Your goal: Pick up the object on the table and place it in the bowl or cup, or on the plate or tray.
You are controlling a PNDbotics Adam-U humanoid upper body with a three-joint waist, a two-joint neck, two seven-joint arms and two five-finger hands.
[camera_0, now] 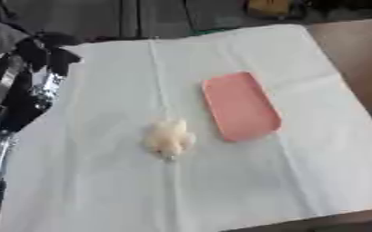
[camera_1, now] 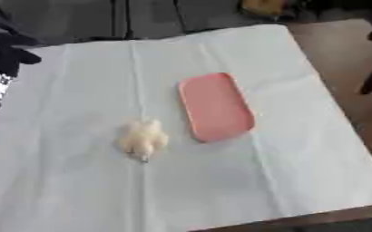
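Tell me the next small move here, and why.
Probably bring the left hand across and down toward the pale lump. It lies untouched on the white cloth, apart from the pink tray, and that hand, at the cloth's far left, holds nothing.

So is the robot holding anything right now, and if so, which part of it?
Nothing is held. The left hand hangs at the table's left edge, apart from the pale lumpy object, which lies untouched on the white cloth beside the pink tray.

Tray [camera_0: 240, 106]: on the cloth [camera_0: 102, 190], right of centre.
Lumpy object [camera_0: 169, 137]: on the cloth, just left of and nearer than the tray, apart from it.
Cloth: covers the tabletop [camera_0: 362, 54].
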